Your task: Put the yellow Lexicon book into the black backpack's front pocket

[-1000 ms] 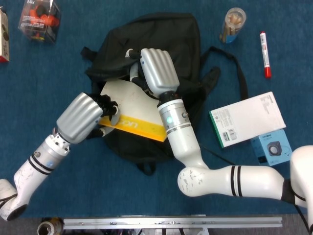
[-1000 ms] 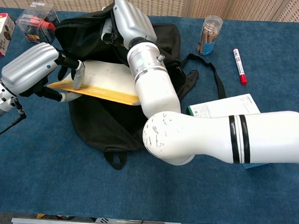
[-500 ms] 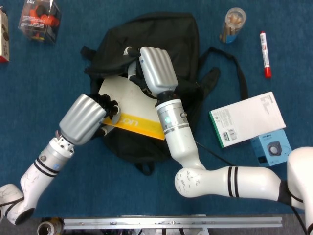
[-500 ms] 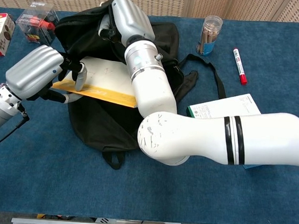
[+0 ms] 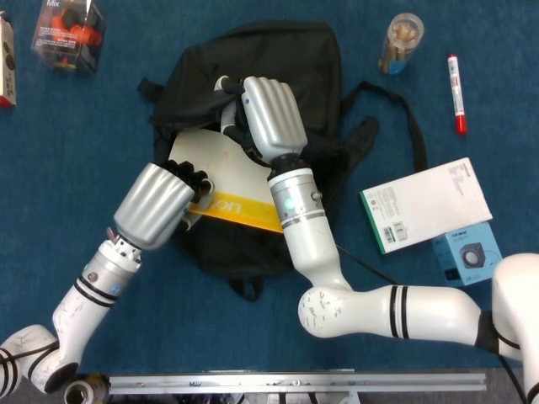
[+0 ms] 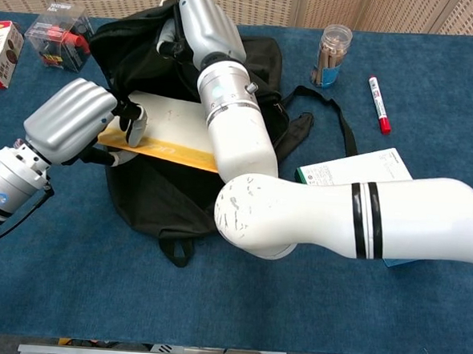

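The black backpack lies flat in the middle of the blue table. The yellow Lexicon book, white-faced with a yellow spine, pokes out of the pocket opening toward the left. My left hand grips the book's near left end. My right hand grips the pocket's black fabric edge above the book, holding it up. The book's far end is hidden under the right wrist and forearm.
A white box beside a blue box sits right of the backpack, by a strap. A clear jar and red marker lie at back right. A plastic box of red items stands back left.
My left hand and forearm have moved right and forward, pushing the book deeper into the pocket. The right hand stays on the fabric, shifted slightly.
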`<state>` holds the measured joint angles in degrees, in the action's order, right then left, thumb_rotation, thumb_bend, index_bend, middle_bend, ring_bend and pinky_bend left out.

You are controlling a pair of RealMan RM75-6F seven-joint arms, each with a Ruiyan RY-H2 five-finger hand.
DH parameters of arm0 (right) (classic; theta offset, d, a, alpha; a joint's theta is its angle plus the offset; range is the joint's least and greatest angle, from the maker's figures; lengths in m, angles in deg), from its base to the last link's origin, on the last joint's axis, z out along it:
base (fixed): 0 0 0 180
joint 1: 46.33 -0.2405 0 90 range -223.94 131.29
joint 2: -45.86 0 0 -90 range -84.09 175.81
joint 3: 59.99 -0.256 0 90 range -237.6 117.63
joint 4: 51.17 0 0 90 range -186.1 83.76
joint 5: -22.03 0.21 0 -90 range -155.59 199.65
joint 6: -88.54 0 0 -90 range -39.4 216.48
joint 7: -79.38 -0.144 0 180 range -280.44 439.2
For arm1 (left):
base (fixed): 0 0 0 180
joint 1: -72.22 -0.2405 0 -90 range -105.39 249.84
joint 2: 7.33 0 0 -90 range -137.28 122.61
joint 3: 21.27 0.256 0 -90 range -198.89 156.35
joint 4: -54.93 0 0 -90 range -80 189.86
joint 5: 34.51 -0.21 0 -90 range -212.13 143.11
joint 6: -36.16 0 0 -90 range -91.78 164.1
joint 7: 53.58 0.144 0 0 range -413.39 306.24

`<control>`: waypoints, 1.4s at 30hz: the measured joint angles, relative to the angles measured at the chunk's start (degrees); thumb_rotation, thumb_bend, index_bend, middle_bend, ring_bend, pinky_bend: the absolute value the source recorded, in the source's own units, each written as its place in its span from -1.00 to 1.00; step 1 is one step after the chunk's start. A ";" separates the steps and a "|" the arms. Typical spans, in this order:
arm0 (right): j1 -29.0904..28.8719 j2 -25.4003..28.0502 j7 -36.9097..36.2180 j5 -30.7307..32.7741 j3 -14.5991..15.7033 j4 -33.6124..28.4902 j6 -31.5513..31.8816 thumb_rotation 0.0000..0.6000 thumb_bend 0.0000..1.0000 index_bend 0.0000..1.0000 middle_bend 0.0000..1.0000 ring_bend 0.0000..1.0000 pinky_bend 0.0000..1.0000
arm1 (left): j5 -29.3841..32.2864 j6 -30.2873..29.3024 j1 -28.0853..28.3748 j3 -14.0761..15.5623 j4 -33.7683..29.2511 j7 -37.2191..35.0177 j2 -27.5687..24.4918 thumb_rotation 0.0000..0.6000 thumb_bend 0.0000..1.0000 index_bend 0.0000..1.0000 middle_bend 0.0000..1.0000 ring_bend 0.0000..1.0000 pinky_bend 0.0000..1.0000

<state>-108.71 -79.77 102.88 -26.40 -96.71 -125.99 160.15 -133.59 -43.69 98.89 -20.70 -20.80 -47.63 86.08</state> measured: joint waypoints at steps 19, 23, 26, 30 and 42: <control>-0.29 -0.68 -0.09 -0.12 -0.70 0.24 0.40 1.00 0.83 0.47 0.11 0.04 0.31 | 2.14 2.10 1.39 -2.54 3.00 5.19 5.95 1.00 -0.44 0.29 0.28 0.09 0.38; -0.42 -0.84 -0.27 0.18 -1.12 0.35 0.29 1.00 0.83 0.45 0.10 0.03 0.31 | 3.06 3.19 1.54 -2.61 3.68 6.01 6.80 1.00 -0.44 0.29 0.28 0.09 0.38; -0.51 -0.95 -0.29 0.35 -1.23 0.53 0.19 1.00 0.83 0.45 0.10 0.03 0.31 | 3.41 3.33 1.60 -2.72 4.49 6.69 7.71 1.00 -0.44 0.29 0.28 0.09 0.38; -0.58 -1.06 -0.53 0.37 -1.35 0.51 0.15 1.00 0.83 0.45 0.10 0.03 0.31 | 3.80 3.62 1.76 -2.81 4.98 7.26 8.42 1.00 -0.44 0.29 0.28 0.09 0.38; -0.38 -0.95 -0.59 0.43 -1.29 -0.06 0.27 1.00 0.83 0.45 0.10 0.03 0.31 | 5.01 4.97 2.53 -3.32 5.45 9.70 10.91 1.00 -0.44 0.29 0.28 0.09 0.38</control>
<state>-109.10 -80.72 102.29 -25.97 -98.00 -126.05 160.42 -128.58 -38.72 101.42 -24.01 -15.35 -37.92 96.99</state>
